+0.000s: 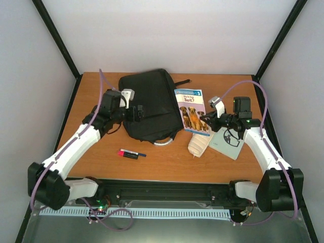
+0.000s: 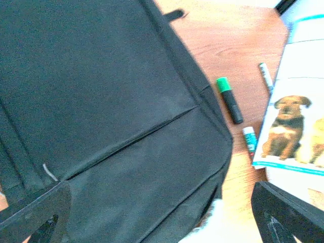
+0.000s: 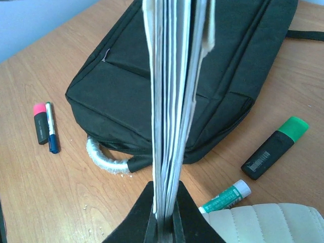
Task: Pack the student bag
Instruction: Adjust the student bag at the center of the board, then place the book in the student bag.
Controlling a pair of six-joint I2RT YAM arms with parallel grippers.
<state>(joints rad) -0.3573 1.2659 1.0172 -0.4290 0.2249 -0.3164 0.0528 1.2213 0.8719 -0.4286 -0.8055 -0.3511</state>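
Wooden tabletop [image 1: 167,162], white walls [image 1: 167,35]. Right gripper [image 1: 205,121] clamped on dog book [image 1: 191,111]; student bag [image 1: 152,101] at its nine o'clock, long axis twelve-to-six. Left gripper [image 1: 138,112] spread, empty, over bag, nearer.

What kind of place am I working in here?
Probably a lab test cell: plain white walls and black frame posts box in one wooden table, with a mounting rail along its near edge.

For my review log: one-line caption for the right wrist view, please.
Right gripper pinches a thin book edge-on, black student bag lying flat beyond it.
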